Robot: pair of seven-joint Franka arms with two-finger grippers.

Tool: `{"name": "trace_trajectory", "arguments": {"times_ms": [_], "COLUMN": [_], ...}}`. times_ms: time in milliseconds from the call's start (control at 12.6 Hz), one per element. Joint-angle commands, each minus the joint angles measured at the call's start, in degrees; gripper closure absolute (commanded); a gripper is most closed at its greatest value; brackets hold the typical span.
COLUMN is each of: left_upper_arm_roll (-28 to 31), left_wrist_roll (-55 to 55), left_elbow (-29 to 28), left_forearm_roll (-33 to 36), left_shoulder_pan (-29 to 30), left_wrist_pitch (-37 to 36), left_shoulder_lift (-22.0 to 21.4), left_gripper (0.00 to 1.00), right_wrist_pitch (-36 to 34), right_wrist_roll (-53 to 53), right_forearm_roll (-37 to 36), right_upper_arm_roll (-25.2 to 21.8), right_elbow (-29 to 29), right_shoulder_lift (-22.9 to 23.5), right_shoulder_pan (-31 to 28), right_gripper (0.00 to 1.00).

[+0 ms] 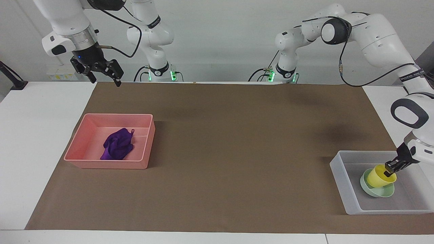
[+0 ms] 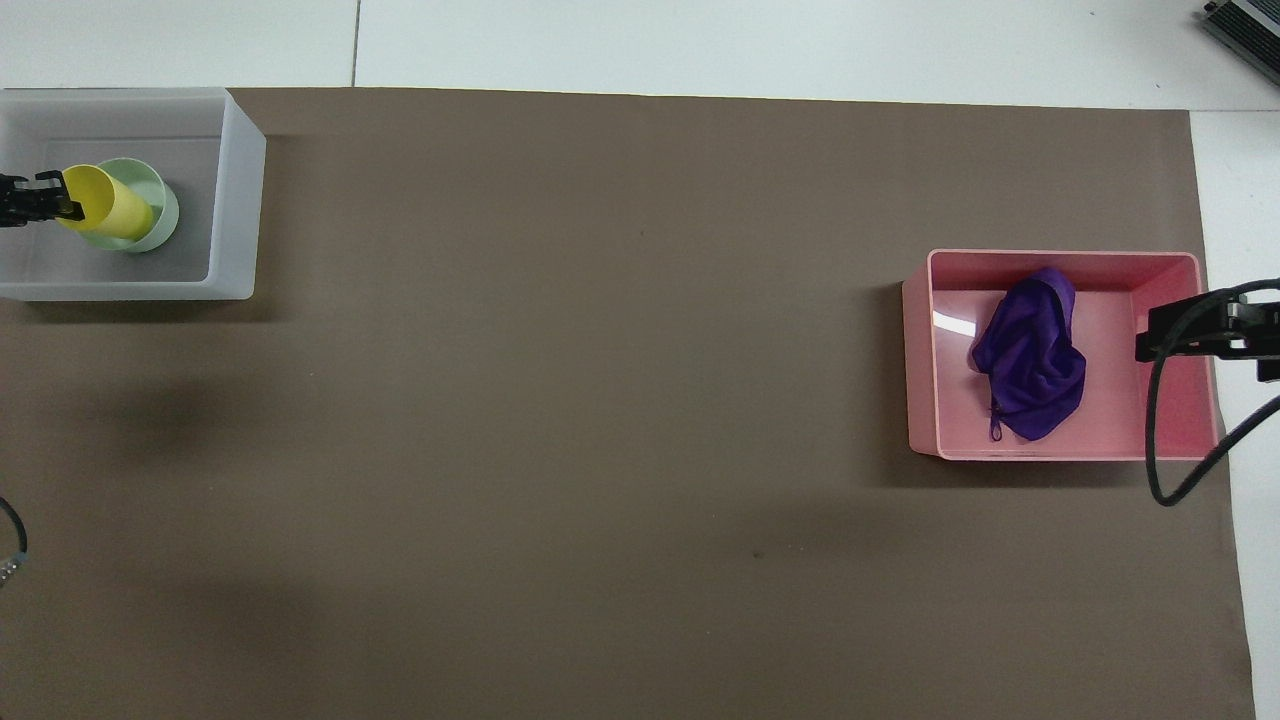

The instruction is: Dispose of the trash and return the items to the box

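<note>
The yellow cup (image 1: pixel 376 177) hangs tilted with its base in the mint-green bowl (image 1: pixel 378 192), inside the translucent box (image 1: pixel 340 178) at the left arm's end of the table. My left gripper (image 1: pixel 390 168) is shut on the cup's rim. In the overhead view the cup (image 2: pixel 108 204), bowl (image 2: pixel 162 208), box (image 2: pixel 236 200) and left gripper (image 2: pixel 55 200) show the same. The purple cloth (image 1: pixel 118 145) lies bunched in the pink bin (image 1: pixel 105 164). My right gripper (image 1: pixel 103 80) is open and empty, raised high over the table at the bin's outer edge.
A brown mat (image 1: pixel 237 142) covers most of the white table. The pink bin (image 2: pixel 1180 430) with the cloth (image 2: pixel 1030 360) sits at the right arm's end. The right arm's cable (image 2: pixel 1160 440) hangs over the bin in the overhead view.
</note>
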Motion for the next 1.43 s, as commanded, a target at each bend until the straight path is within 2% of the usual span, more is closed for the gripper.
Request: {"name": "trace_trajectory", "arguments": {"times_ms": [0, 79, 158, 238, 317, 396, 554, 634, 792, 1030, 1347], "left_upper_arm_roll": [0.02, 0.02, 0.02, 0.11, 0.19, 0.11, -0.07, -0.07, 0.02, 0.02, 0.02], "left_wrist_roll": [0.65, 0.65, 0.65, 0.65, 0.74, 0.83, 3.28, 3.29, 3.38, 3.55, 2.59], "left_elbow": [-1.97, -1.71, -1.62, -1.62, -1.45, -0.84, -1.26, -1.97, -5.9, -18.02, -28.23], "left_forearm_roll": [0.13, 0.13, 0.13, 0.22, 0.22, 0.83, 2.68, 2.6, 2.59, 2.86, 3.03], "left_shoulder_pan": [0.25, 0.25, 0.07, -0.19, -0.37, -0.37, -0.89, -2.29, -4.48, -9.23, -15.91], "left_wrist_pitch": [1.32, 0.7, 0.52, 0.87, 0.35, -0.44, -0.53, -0.62, -0.45, 0.43, 0.61], "left_shoulder_lift": [-1.51, -1.51, -1.51, -1.51, -1.51, -1.6, -3.52, -5.36, -10.36, -20.99, -30.85], "left_gripper": [0.79, 0.69, 0.51, 0.27, 0.2, 0.17, 0.03, 0.0, 0.0, 0.0, 0.0], "right_wrist_pitch": [1.33, 1.34, 1.51, 2.12, 2.39, 2.56, 2.57, 2.57, 2.57, 2.57, 2.48], "right_wrist_roll": [0.46, 0.2, -0.06, -0.15, -0.15, -0.33, -0.33, -0.33, -1.02, -1.83, -0.42], "right_forearm_roll": [1.3, 1.04, 0.34, 0.16, -0.28, -0.63, -0.64, -0.64, -2.3, -1.43, -1.16], "right_upper_arm_roll": [0.32, 0.32, 0.32, 0.32, 0.32, 0.32, 0.32, 0.32, 0.32, 0.32, 0.32], "right_elbow": [-2.46, -2.81, -3.25, -3.69, -4.04, -4.04, -3.96, -3.95, -3.69, -3.43, -3.43], "right_shoulder_lift": [-1.89, -1.97, -2.24, -2.41, -2.59, -2.59, -2.59, -2.5, -2.5, -2.33, -2.33], "right_shoulder_pan": [-0.26, -0.17, 0.79, 0.88, 0.97, 0.97, 0.97, 0.97, 0.97, 0.54, 0.71], "right_gripper": [0.0, 0.0, 0.0, 0.0, 0.0, 0.0, 0.0, 0.0, 0.0, 0.0, 0.0]}}
